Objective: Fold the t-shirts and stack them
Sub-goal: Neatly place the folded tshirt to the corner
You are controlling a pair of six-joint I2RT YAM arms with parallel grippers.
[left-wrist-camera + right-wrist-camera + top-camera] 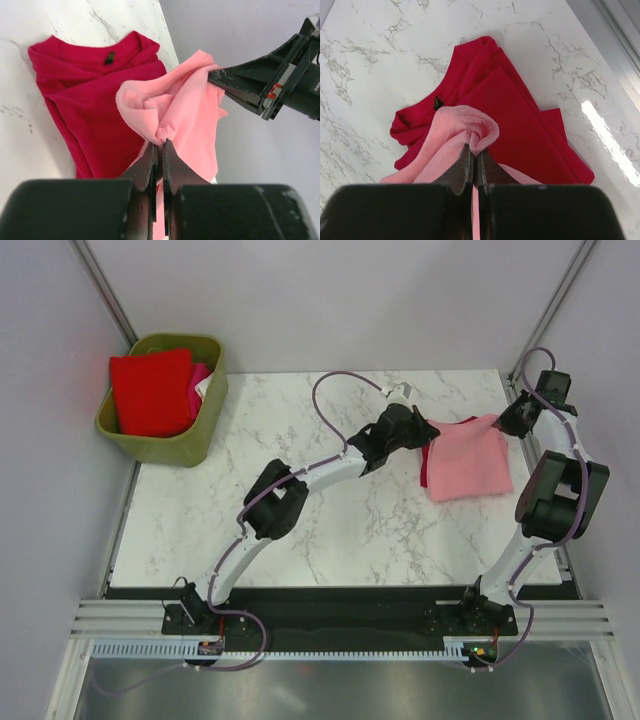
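Overhead, the light pink t-shirt (468, 458) occupies the far right part of the table (330, 530), with its far edge raised at two points. The left gripper (161, 143) is clamped on a bunched fold at one end of that edge. The right gripper (474, 152) is clamped on a rolled hem at the other end. Beneath the pink cloth the dark crimson t-shirt (520, 115) lies flat on the tabletop, collar and label exposed, its folds creased. From above only a narrow crimson margin shows along the left and far sides of the pink shirt. The left arm (290, 495) stretches diagonally across the middle of the table towards the shirts, a purple cable (335, 390) looping above it. The right arm (555, 495) stands along the right edge. An olive-green basket (190, 445) sits at the far left corner, well apart from both grippers. It holds a folded bright red t-shirt (150, 392), with hot pink cloth (198, 378) and a little white cloth (205, 388) beside it. The tabletop is white marble pattern with grey veins. Pale walls enclose the cell, slanted metal posts (105, 285) rise at the rear, and a slotted aluminium rail (330, 648) runs along the near edge.
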